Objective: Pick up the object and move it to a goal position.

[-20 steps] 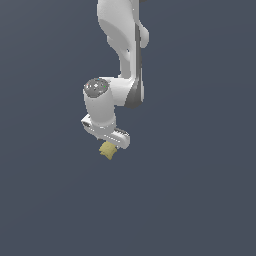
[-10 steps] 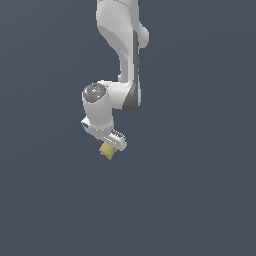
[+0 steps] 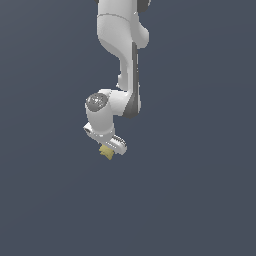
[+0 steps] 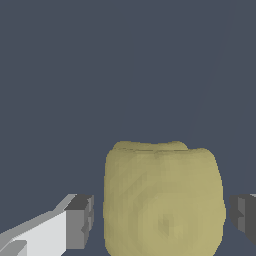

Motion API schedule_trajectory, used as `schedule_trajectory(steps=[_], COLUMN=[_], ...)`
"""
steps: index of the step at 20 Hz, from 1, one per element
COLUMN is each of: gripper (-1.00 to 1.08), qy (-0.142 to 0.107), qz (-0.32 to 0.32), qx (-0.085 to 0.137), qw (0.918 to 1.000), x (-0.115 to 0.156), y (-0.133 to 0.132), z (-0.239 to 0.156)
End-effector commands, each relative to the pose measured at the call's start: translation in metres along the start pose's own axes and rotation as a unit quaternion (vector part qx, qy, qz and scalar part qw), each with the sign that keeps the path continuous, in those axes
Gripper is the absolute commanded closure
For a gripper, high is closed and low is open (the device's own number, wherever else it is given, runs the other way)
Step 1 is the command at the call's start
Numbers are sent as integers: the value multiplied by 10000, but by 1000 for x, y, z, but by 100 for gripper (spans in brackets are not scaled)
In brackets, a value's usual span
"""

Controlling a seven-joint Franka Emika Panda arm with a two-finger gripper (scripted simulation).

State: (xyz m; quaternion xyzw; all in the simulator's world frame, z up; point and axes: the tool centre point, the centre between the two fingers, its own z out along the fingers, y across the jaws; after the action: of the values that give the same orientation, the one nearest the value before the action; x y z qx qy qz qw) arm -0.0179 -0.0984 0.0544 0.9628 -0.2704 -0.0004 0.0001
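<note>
Plain dark slate-blue fills the whole background, with no goal marker to be seen; the gripper points downward at the end of the white arm; in the wrist view the object sits squarely between the two fingertips, with a thin gap visible on each side (so whether the pads actually clamp it I cannot tell); it looks blocky, with no clear long axis, and rests directly below the gripper.
</note>
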Motion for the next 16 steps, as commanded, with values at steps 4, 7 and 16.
schedule_trajectory(steps=[4, 7, 16], gripper=[-92, 108, 108], qy=[3, 3, 8], qz=[5, 5, 5], qx=[1, 1, 6], qw=[10000, 10000, 10000], x=[1, 1, 1], y=[-1, -1, -1], z=[14, 14, 13])
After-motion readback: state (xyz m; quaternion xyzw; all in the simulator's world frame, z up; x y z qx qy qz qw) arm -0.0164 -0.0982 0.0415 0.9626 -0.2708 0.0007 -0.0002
